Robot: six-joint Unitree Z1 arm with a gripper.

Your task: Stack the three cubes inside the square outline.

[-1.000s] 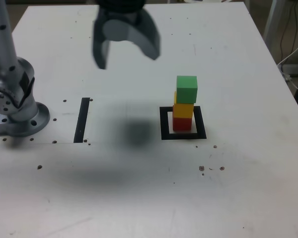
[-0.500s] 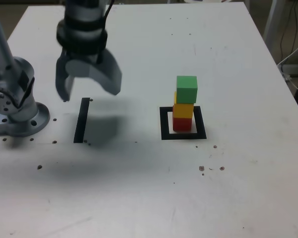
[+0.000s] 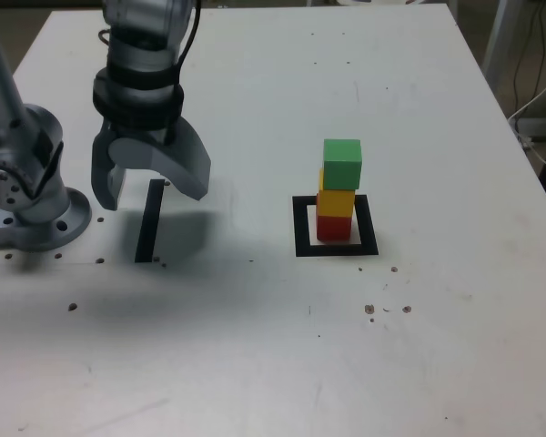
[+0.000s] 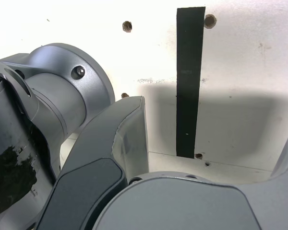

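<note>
Three cubes stand in one stack inside the square outline (image 3: 300, 226), right of centre in the exterior view: the red cube (image 3: 334, 227) at the bottom, the yellow cube (image 3: 337, 201) on it, the green cube (image 3: 342, 164) on top. My gripper (image 3: 150, 189) hangs open and empty well to the exterior view's left of the stack, just above the narrow black strip (image 3: 148, 221). In the wrist view the gripper (image 4: 216, 139) shows spread jaws with the black strip (image 4: 188, 81) between them; no cube appears there.
The arm's grey base (image 3: 29, 196) stands at the exterior view's left edge, close to the gripper. Small screw holes (image 3: 387, 309) dot the white table (image 3: 282, 364). Cables (image 3: 537, 100) hang past the table's right edge.
The open gripper has come down and moved to the exterior view's left, from above the table's middle to just over the black strip. The stack has not moved.
</note>
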